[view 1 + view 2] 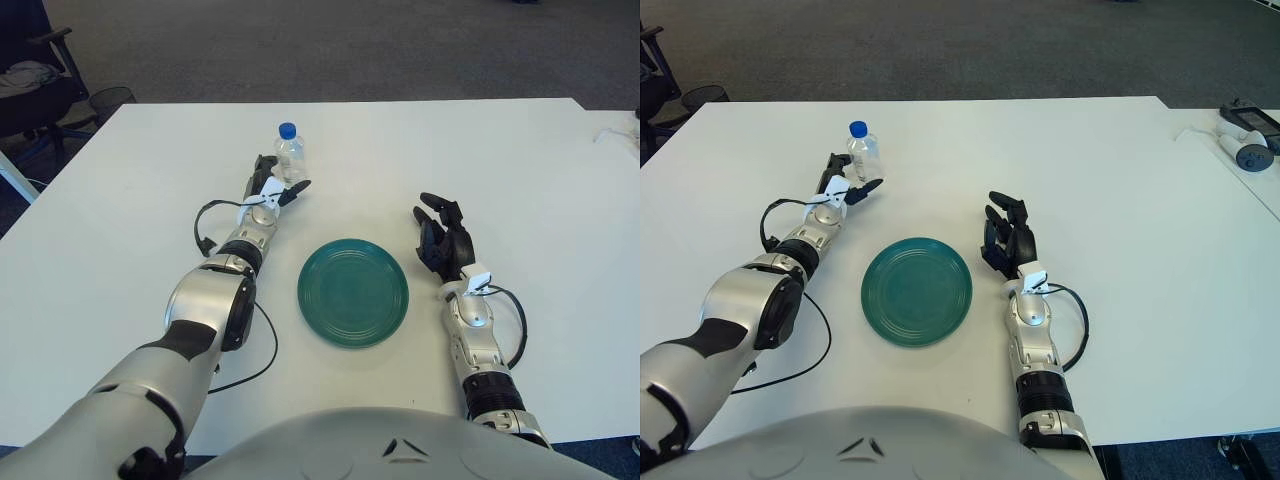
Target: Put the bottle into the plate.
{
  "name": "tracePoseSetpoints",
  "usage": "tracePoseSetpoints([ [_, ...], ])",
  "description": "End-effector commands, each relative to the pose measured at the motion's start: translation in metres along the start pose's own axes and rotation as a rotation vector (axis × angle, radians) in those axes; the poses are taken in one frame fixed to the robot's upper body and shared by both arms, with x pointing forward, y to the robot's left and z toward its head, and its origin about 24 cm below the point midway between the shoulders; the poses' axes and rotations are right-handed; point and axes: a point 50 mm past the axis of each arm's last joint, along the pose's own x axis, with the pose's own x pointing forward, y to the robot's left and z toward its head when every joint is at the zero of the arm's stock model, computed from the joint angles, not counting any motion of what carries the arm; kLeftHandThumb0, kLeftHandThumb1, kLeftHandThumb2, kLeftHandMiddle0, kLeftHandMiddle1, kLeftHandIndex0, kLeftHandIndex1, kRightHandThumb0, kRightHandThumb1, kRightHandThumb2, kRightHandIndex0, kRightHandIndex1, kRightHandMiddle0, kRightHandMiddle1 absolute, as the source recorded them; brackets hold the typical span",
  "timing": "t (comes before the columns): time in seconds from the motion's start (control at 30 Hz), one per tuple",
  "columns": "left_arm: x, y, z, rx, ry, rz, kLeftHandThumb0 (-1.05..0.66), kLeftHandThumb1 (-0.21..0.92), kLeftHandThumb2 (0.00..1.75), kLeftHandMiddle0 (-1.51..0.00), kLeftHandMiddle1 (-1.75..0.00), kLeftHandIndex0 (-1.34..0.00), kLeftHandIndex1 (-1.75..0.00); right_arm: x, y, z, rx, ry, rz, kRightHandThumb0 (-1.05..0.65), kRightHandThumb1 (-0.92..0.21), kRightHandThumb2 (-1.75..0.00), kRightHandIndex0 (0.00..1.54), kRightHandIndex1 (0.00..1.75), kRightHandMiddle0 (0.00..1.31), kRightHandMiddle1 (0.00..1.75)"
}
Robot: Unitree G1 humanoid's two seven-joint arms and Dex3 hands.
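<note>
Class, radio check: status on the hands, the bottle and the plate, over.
Left hand at the bottle, grasp unconfirmed. Right hand open, right of the plate. Bottle upright, beyond the plate. Path between them clear.

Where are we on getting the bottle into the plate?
Done: the left hand has reached the bottle, which stands upright beyond the green plate. In hand: its fingers sit round the bottle's base, though a firm grip isn't clear. Left: lift, carry and set it in the plate. The right hand shows open, right of the plate.
</note>
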Motion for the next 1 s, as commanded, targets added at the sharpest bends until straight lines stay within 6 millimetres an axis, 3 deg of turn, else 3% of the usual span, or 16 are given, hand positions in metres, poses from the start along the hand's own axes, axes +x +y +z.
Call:
tracePoseSetpoints([
  [0.0, -0.0069, -0.0225, -0.0005, 0.007, 0.001, -0.105, -0.76, 0.84, 0.00, -0.35, -0.81, -0.02, -1.24, -0.0229, -0.0106, -0.0338, -0.009, 0.189, -0.040, -0.57, -0.92, -0.69, 0.44, 0.03, 0.00, 0.91],
  [0.97, -0.0100, -0.0298, -0.0060, -0.013, 0.057, -0.127, -0.73, 0.83, 0.01, -0.34, -0.82, -0.03, -1.27, -0.0245, -0.0107, -0.0385, -0.009, 0.207, -0.040, -0.61, -0.92, -0.66, 0.45, 0.03, 0.00, 0.93],
])
